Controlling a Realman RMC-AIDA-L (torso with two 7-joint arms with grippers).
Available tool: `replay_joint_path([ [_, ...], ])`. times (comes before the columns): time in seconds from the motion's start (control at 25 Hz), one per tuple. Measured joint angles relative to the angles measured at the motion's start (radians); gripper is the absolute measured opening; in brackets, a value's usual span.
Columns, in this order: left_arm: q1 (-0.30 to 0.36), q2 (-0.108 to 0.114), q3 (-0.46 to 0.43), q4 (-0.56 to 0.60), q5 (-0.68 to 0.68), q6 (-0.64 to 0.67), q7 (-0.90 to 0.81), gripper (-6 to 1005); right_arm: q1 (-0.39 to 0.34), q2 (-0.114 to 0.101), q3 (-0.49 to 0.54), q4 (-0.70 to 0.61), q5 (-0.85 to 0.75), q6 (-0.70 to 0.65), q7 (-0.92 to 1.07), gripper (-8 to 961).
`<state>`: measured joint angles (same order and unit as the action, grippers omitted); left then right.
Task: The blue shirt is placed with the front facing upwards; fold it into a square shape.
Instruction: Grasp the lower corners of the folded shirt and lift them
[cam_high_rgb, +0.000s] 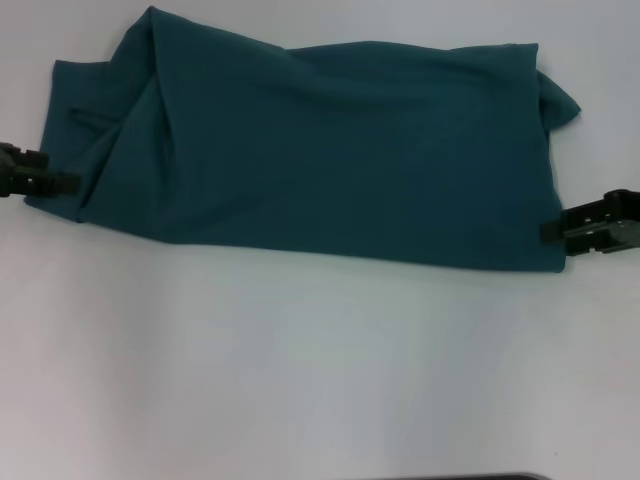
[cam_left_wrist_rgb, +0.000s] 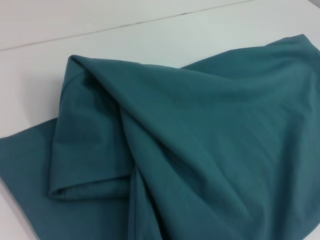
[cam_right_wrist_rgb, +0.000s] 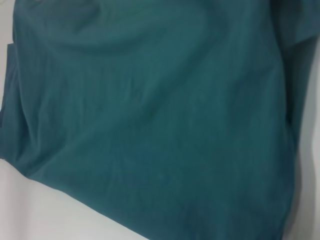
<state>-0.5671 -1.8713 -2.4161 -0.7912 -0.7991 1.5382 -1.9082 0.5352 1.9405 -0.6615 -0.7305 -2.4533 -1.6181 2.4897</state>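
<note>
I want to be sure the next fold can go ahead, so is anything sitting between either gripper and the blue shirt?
Nothing visible does. The left gripper sits right at one end of the blue shirt and the right gripper at the other end, with only the bare white table around the cloth.

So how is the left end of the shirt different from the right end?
The left end of the dark teal-blue cotton shirt is bunched into deep diagonal folds; the right end lies much smoother. The left end's edge slants; the right end's edge runs straighter, with a small flap poking out. Both have a black tool beside them: left tool, right tool.
</note>
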Motion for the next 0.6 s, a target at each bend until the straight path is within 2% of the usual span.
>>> replay_joint_path([
  [0.32, 0.01, 0.001, -0.002, -0.003, 0.0, -0.003, 0.0, 675, 0.035, 0.0, -0.008, 0.071, -0.002, 0.037, -0.017, 608],
  [0.6, 0.014, 0.002, -0.011, -0.003, 0.0, -0.003, 0.002, 676, 0.04, -0.002, -0.011, 0.082, -0.003, 0.042, -0.019, 606],
])
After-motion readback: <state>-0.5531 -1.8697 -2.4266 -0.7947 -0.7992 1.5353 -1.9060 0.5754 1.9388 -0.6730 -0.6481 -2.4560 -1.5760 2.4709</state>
